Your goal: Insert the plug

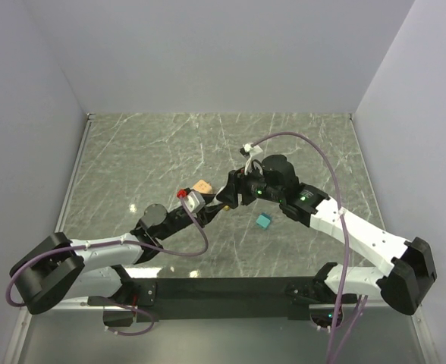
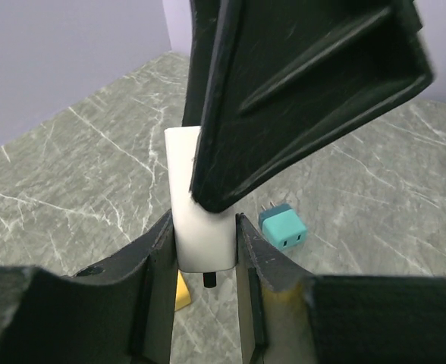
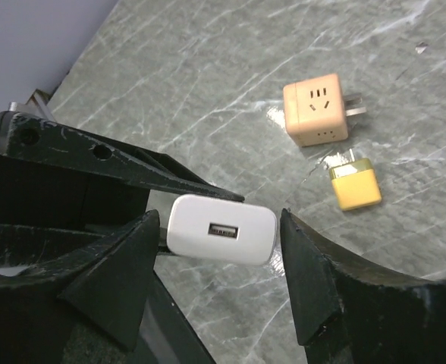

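Left wrist view gives me the clearest read: my left hand [image 2: 202, 229] is clenched on the white plug block [image 2: 205, 244], its two dark fingers [image 2: 156, 262] pressed against the block's flat sides. The block stands roughly upright between them, lifted off the bench [image 2: 79, 174]. A short dark pin sticks out of its lower end.

From the right wrist camera I see the same block end-on, its USB port facing the lens. My right hand [image 3: 221, 224] is released, one finger on either side of the block with a thin sliver of gap each way, so it straddles the block without gripping it.

On the bench beyond lies the orange socket cube [image 3: 314, 111], prongs pointing right, and just beside it a yellow adapter [image 3: 356, 187]. A teal adapter [image 2: 284, 230] lies apart from them, nearer the right arm.

From above, both arms meet over the middle of the bench, a green-grey marbled slab with pale veins. Plain pale walls [image 1: 208, 53] close it in at the back and both sides. A purple cable [image 1: 314, 148] loops over the right arm.
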You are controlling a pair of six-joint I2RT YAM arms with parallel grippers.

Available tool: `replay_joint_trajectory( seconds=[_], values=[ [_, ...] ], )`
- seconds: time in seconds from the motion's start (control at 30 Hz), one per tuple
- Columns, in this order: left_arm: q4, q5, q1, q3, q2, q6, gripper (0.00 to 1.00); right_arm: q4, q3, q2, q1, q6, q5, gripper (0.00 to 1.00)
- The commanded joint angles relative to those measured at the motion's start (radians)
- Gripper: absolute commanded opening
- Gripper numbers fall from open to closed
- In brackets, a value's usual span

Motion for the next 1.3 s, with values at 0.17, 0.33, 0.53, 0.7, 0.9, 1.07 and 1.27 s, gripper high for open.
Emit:
replay_joint_trajectory(
  seconds=[0.17, 0.33, 0.53, 0.7, 0.9, 1.07, 1.27],
  values=[
    [0.044, -0.039, -0.026, 0.004, 0.007, 0.043, 0.0, 0.019, 0.05, 0.028, -0.007, -0.014, -0.033, 0.43],
    [0.034, -0.102, -0.034, 0.008, 0.009, 0.025, 0.33, 0.024, 0.059, 0.05, -0.019, -0.02, -0.013, 0.03],
    [-0.009, -0.2, -0.034, 0.007, -0.017, -0.003, 0.73, 0.084, 0.073, 0.057, -0.113, -0.021, 0.01, 0.0],
    [-0.046, -0.299, -0.02, 0.008, 0.01, 0.005, 0.82, 0.079, 0.107, 0.053, -0.2, -0.05, 0.024, 0.0],
    [-0.014, -0.423, 0.044, 0.047, 0.168, 0.002, 0.87, 0.091, 0.111, 0.036, -0.217, -0.07, -0.01, 0.0],
    [0.032, -0.403, 0.128, 0.079, 0.248, -0.051, 0.88, 0.082, 0.13, 0.08, -0.223, -0.087, -0.019, 0.0],
    [0.089, -0.203, 0.22, -0.001, 0.179, -0.108, 0.88, 0.108, 0.179, 0.209, -0.211, -0.21, -0.071, 0.0]
  ],
)
